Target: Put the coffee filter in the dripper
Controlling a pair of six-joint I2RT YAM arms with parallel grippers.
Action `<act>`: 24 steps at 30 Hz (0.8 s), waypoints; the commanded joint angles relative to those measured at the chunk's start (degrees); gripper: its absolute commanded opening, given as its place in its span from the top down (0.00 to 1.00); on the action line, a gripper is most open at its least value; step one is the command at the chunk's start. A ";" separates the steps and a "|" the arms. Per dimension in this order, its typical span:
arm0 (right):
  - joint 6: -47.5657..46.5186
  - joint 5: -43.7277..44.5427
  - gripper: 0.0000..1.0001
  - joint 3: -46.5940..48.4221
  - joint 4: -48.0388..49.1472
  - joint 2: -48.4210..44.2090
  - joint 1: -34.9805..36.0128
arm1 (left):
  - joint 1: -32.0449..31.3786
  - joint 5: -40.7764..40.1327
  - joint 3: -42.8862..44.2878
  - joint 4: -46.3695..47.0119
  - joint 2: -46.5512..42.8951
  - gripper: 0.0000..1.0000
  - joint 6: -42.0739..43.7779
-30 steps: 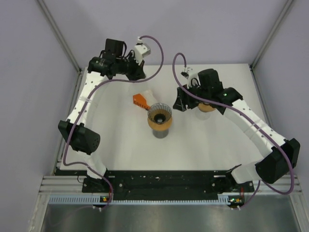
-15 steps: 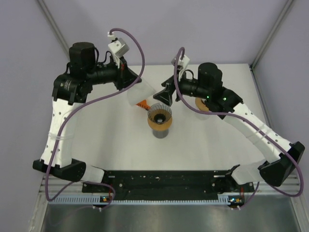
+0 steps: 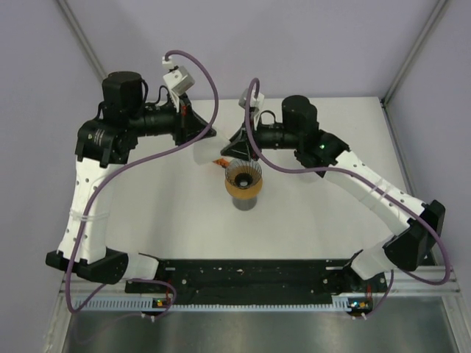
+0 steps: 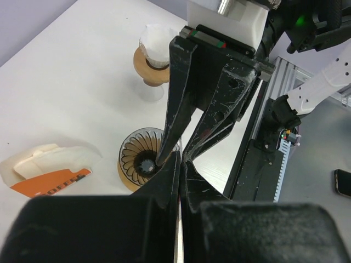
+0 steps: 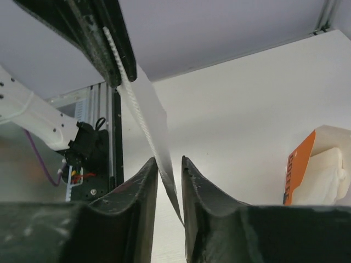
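Midair above the counter (image 3: 316,220), the task stands at the opening stage. Your left end effector (image 4: 179,164) is clamped shut on the white coffee filter (image 5: 149,115), holding it up at about 10 o'clock from the dripper (image 3: 243,179). Your right end effector (image 5: 169,164) straddles the paper's free edge, jaws a narrow gap apart and not visibly pinching.

The filter looks flat and is not yet in the dripper, which stands upright and bare. By my reading, your next move is to pinch that free side, spread the cone open, then lower it point-first into the ribbed cup.

An orange-labelled filter pack (image 4: 52,174) lies just beside the dripper at 11 o'clock. A second wooden stand (image 4: 155,55), carrying its own filter, sits at 12 o'clock in the left wrist view. Both arms crowd the space over the dripper, and thin paper could tear or slip.
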 commanded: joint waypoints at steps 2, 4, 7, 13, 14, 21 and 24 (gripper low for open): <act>-1.27 -8.46 0.92 3.28 0.86 0.37 0.37 | -0.34 0.82 -0.89 0.29 -0.91 1.00 0.74; -3.48 -8.91 1.00 2.58 -1.42 -0.68 0.37 | -0.34 0.21 -0.02 -1.38 -1.00 1.00 3.02; -9.19 -9.95 1.00 0.65 -4.42 -3.85 -0.15 | 0.18 -2.51 1.92 -4.54 -1.53 0.75 6.88; -17.71 -17.34 1.00 -1.11 -12.58 -10.78 -1.12 | 3.34 -3.75 5.79 -11.22 -2.84 0.31 15.93; -19.20 -17.34 1.00 -1.64 -13.81 -11.93 -1.38 | 3.87 -3.40 5.61 -12.10 -3.20 0.30 17.69; -23.17 -20.33 1.00 -2.08 -18.75 -16.33 -1.56 | 3.96 6.96 0.79 -17.65 -4.25 0.23 25.44; -22.73 -19.98 1.00 -1.47 -18.75 -15.90 -1.56 | 1.69 13.02 -0.62 -18.96 -4.43 0.20 26.67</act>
